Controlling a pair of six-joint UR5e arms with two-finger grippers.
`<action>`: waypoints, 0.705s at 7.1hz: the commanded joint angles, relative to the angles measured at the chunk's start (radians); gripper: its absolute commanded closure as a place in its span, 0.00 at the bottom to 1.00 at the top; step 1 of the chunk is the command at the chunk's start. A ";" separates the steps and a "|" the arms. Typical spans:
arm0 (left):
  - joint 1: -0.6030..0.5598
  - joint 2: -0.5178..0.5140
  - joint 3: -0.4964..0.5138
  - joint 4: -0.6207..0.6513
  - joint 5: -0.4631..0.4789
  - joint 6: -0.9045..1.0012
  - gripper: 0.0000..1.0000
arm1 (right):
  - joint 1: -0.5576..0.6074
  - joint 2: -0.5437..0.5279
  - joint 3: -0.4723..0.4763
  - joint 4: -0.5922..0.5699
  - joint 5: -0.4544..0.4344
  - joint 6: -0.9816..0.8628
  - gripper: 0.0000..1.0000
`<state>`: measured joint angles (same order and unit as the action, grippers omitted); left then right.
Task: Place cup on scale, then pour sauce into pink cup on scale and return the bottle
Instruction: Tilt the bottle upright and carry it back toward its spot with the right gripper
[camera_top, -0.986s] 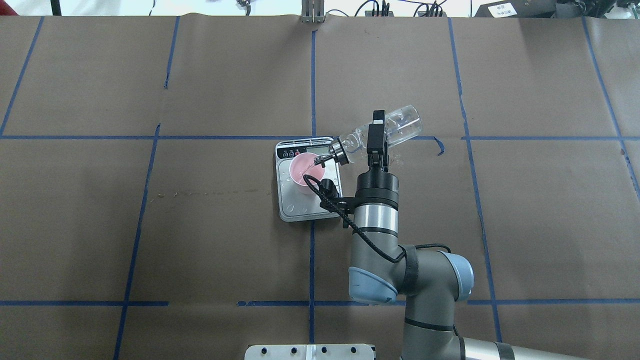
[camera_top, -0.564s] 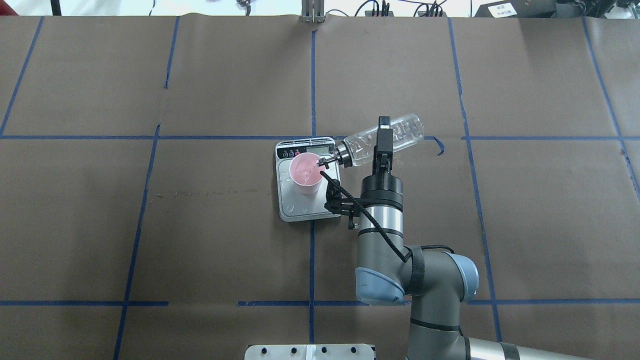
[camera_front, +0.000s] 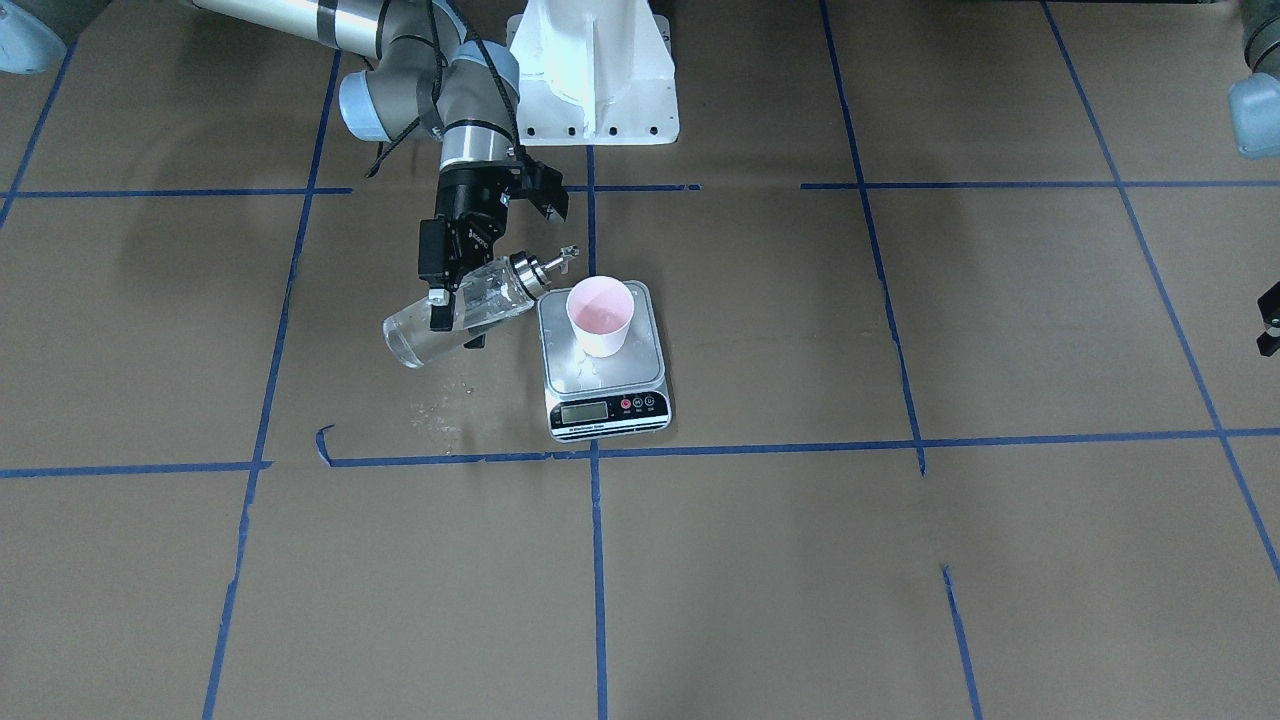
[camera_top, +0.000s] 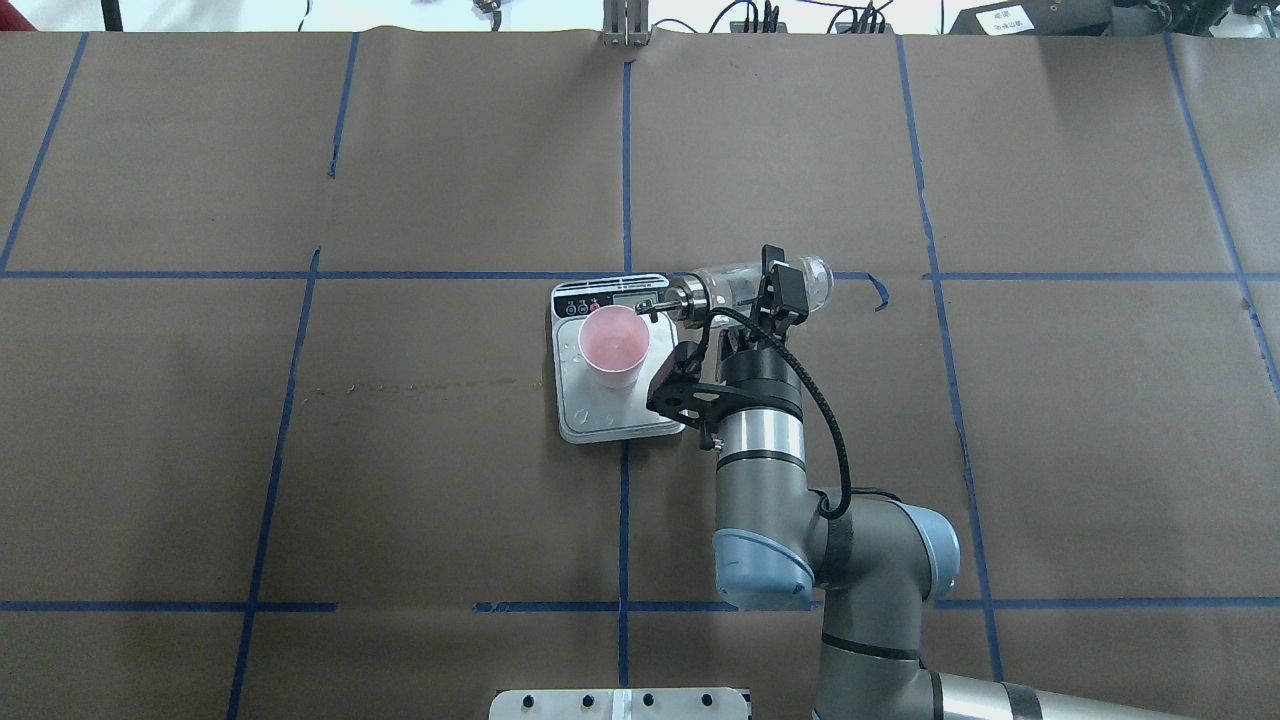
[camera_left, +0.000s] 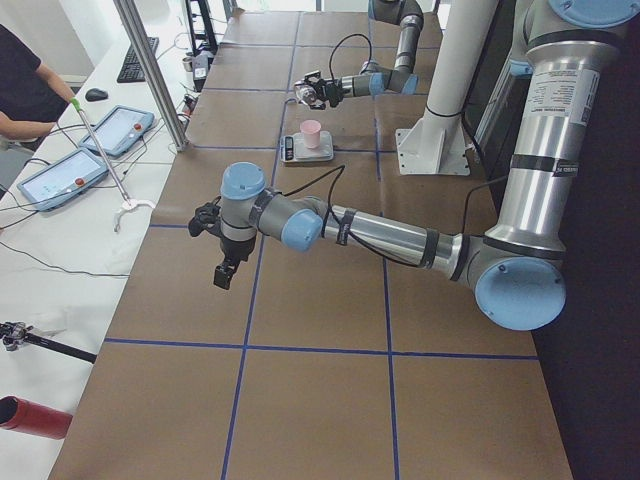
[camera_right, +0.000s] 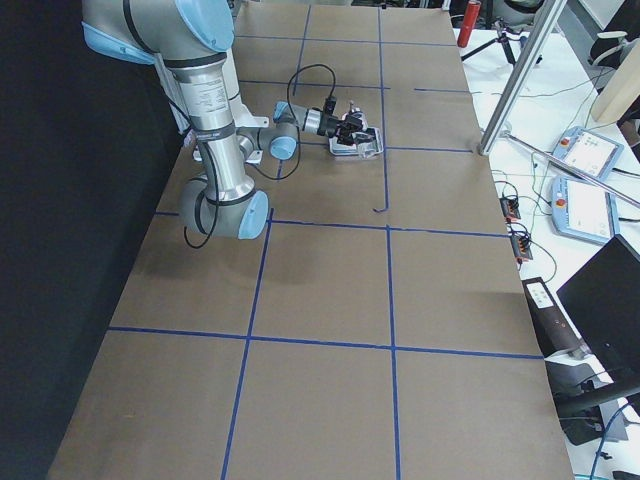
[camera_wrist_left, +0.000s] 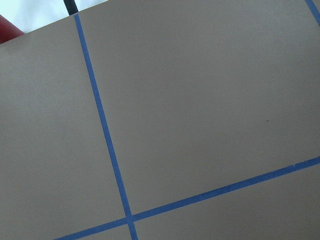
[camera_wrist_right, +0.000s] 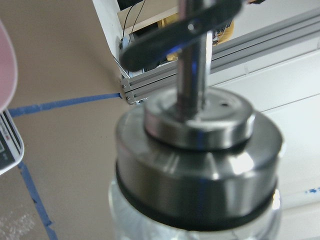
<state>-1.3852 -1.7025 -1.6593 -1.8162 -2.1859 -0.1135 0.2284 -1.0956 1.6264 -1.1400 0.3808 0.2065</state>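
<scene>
The pink cup (camera_top: 614, 345) stands upright on the silver scale (camera_top: 600, 425), also in the front view as cup (camera_front: 600, 315) and scale (camera_front: 640, 368). My right gripper (camera_top: 775, 285) is shut on the clear bottle (camera_top: 730, 284), gripping mid-body. The bottle (camera_front: 460, 315) is tilted to about level beside the scale, and its silver cap (camera_wrist_right: 200, 165) and spout point at the cup's rim. No stream shows. My left gripper (camera_left: 225, 272) hangs over bare table far from the scale; I cannot tell whether it is open.
Water drops lie on the scale's platform and pale specks on the paper (camera_front: 440, 405) by the bottle. Blue tape lines cross the brown table. The robot's white base (camera_front: 590, 70) stands behind the scale. An operator's desk with tablets (camera_left: 75, 170) lies beyond the table.
My right wrist has rotated and the bottle has swung back from its steep pouring tilt. The spout has left the cup's mouth and now sits beside its rim.
</scene>
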 joint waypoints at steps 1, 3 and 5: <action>0.000 0.000 0.000 0.000 0.000 0.000 0.00 | 0.003 -0.057 0.018 0.153 0.052 0.282 1.00; 0.000 0.000 0.000 -0.002 0.000 -0.003 0.00 | 0.057 -0.172 0.106 0.197 0.185 0.538 1.00; -0.002 -0.003 -0.011 -0.002 0.000 -0.005 0.00 | 0.121 -0.351 0.234 0.198 0.297 0.767 1.00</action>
<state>-1.3857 -1.7047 -1.6637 -1.8176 -2.1859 -0.1172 0.3109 -1.3335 1.7829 -0.9461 0.6109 0.8295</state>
